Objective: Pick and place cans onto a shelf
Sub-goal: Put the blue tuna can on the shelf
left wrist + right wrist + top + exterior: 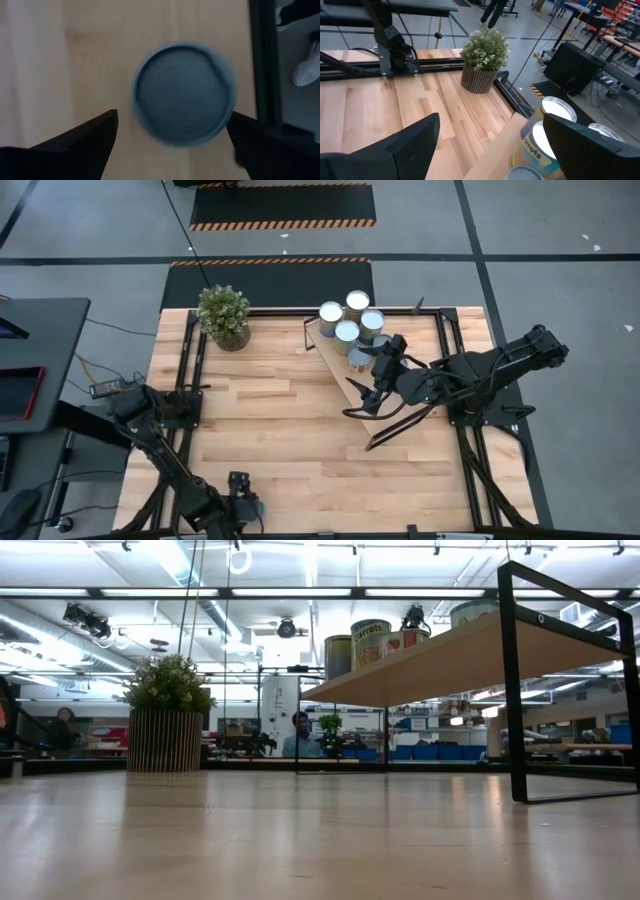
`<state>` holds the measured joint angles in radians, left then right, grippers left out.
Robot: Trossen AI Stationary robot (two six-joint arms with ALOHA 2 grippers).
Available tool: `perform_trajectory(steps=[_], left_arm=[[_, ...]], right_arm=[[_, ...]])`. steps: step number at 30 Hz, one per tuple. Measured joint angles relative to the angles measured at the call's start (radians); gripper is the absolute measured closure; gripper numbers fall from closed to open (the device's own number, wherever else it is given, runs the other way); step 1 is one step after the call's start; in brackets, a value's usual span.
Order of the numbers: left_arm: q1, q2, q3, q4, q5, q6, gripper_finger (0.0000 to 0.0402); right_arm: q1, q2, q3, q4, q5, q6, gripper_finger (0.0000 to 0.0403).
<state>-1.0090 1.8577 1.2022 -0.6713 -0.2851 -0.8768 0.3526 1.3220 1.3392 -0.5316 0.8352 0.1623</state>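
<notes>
Hovering wide open and empty over a grey can (184,93) at lower left, the left end effector (172,135) lines up a grab; right end effector (490,135), open, empty, overhangs the shelf (345,370) holding cans (350,320), upper centre

The left gripper (243,508) points straight down, fingers spread wide. The right gripper (368,385) reaches leftward, fingers parted.
</notes>
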Motion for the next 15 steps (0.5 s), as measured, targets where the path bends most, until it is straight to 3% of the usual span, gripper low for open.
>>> perform_trajectory(steps=[10, 15], left_arm=[[0.032, 0.054, 0.0, 0.065, 0.011, 0.036, 0.0029], [0.042, 0.056, 0.0, 0.067, 0.012, 0.037, 0.0061]], right_arm=[[0.01, 0.0, 0.0, 0.0, -0.015, 0.001, 0.004], [0.013, 0.0, 0.0, -0.001, -0.016, 0.0, 0.004]])
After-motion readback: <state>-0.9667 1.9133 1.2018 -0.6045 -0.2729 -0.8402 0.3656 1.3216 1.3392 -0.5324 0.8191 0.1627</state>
